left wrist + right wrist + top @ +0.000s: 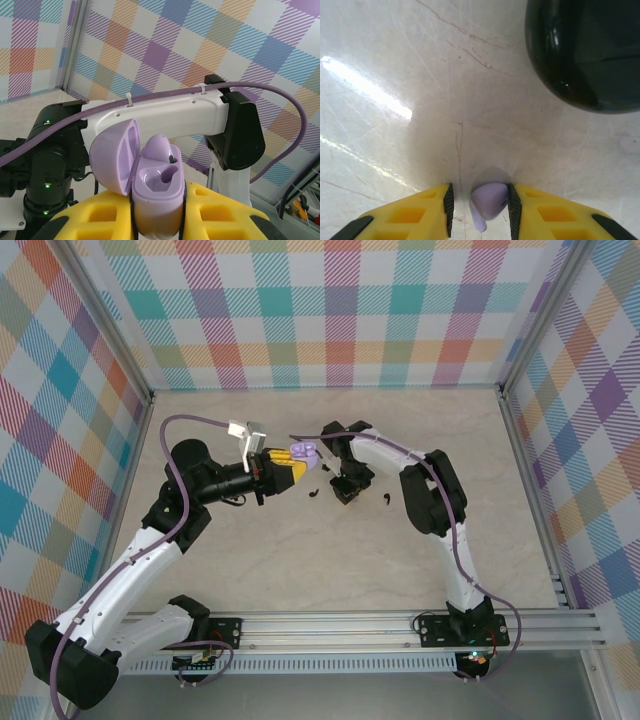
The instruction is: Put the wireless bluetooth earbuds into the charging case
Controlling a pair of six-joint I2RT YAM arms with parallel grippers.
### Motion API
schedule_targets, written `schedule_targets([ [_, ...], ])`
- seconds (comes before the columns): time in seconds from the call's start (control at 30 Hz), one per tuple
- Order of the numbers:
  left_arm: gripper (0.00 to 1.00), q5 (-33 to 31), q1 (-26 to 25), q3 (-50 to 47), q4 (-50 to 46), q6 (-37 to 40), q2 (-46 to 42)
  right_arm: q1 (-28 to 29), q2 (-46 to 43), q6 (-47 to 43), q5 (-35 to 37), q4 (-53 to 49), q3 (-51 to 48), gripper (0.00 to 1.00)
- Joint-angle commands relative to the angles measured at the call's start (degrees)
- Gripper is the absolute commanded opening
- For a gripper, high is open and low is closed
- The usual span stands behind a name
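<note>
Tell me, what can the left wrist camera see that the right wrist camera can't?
Left wrist, not right wrist: the open lilac case in the left gripper, a seated earbud inside, the right arm behind. Right wrist, not left wrist: a loose earbud on the table between the fingers of the right gripper, and a black round thing. Both: yellow fingers and something lilac.

Bright, even overhead light. A white glare streak crosses the tabletop (395,150) left of the glossy black case (585,50) (slightly soft-focused); faint shadow below it.
</note>
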Motion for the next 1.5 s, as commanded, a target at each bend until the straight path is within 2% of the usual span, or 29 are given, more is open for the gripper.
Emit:
schedule_targets([
  [0.0,0.14,0.03,0.53,1.87,0.03,0.70,-0.79,0.00,2.85,0.07,-0.28,-2.38,0.94,0.34],
  [0.27,0.14,0.04,0.53,1.91,-0.37,0.95,-0.89,-0.60,4.03,2.56,0.54,-1.55,1.35,0.26],
  [0.47,0.14,-0.04,0.53,1.91,-0.85,1.34,-0.90,-2.82,1.04,8.83,-1.07,0.58,-0.36,0.22],
  [0.9,0.14,-4.10,0.57,0.71,-2.45,1.04,1.34,-11.39,-16.66,21.31,-18.59,21.23,-20.04,0.21],
  [1.1,0.14,-7.52,0.54,-2.25,0.74,-1.12,3.08,-14.86,-27.14,26.78,-27.52,33.01,-29.85,0.20],
  [1.47,0.14,-10.82,0.03,-7.89,10.16,-0.72,4.05,-15.29,-43.11,34.81,-38.75,46.84,-37.73,0.20],
])
